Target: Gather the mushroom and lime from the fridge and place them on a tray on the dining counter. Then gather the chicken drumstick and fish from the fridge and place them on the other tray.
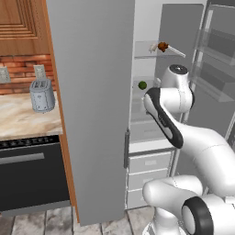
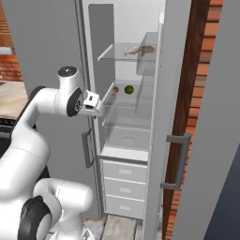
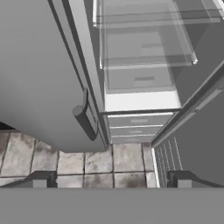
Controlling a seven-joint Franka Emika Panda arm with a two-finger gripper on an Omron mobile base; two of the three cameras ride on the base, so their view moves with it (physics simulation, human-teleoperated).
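Our fingers (image 3: 111, 181) stand wide apart and empty, pointing down at the floor before the open fridge (image 2: 136, 140). The lime (image 2: 129, 89) and mushroom (image 2: 115, 90) sit on the middle shelf; we should tilt the hand up level first.

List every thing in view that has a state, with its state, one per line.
fridge: one door open, other door shut
gripper: open, empty, in front of the fridge
lime: on middle glass shelf, untouched
mushroom: on the same shelf, beside the lime
chicken drumstick: on upper shelf
fish: on upper shelf
fridge drawers: shut
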